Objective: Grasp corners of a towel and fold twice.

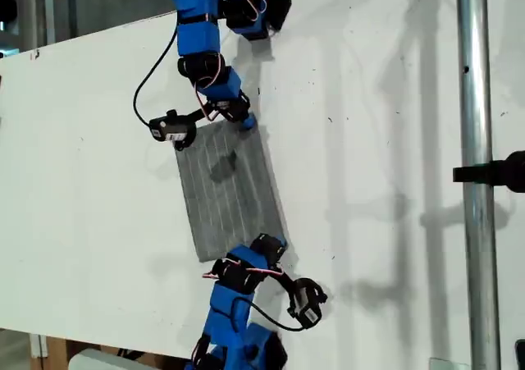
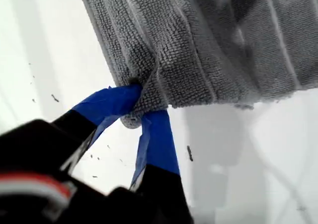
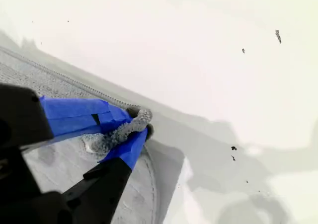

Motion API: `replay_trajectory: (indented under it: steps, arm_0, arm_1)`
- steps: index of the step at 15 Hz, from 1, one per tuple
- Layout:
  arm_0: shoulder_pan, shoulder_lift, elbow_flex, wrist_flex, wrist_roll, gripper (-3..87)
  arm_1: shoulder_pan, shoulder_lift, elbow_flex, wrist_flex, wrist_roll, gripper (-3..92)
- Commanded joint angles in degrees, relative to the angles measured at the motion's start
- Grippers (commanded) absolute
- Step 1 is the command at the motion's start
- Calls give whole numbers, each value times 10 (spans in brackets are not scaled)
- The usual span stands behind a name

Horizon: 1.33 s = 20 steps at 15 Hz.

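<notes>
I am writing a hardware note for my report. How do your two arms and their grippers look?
Both arms are built from bright blue blocky segments with black joints and thin black and pale pink cables. Each carries a small black camera on its side. My first gripper and my second gripper have black fingers wrapped in blue tape.

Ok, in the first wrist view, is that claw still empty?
No, my first claw is pinched shut on a corner of the grey towel.

Robotics lab bench, plain white table (image 1: pixel 394 140), metal support pole (image 1: pixel 476 181) with black clamp (image 1: pixel 496 173), blue 3D-printed arms, exposed wiring
</notes>
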Motion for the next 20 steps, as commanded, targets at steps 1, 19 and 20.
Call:
replay_trajectory:
  steps: [1,19,20]
  arm_0:
    - [-97,69,13,2,62,-30]
    - [-461,90,110,-99,319,-30]
    - [-442,83,122,-108,308,-30]
  arm_1:
    - [95,-24,-48,-35,-49,-2]
    - [333,-368,-398,-106,-272,-3]
    - [324,-373,-385,-96,-263,-3]
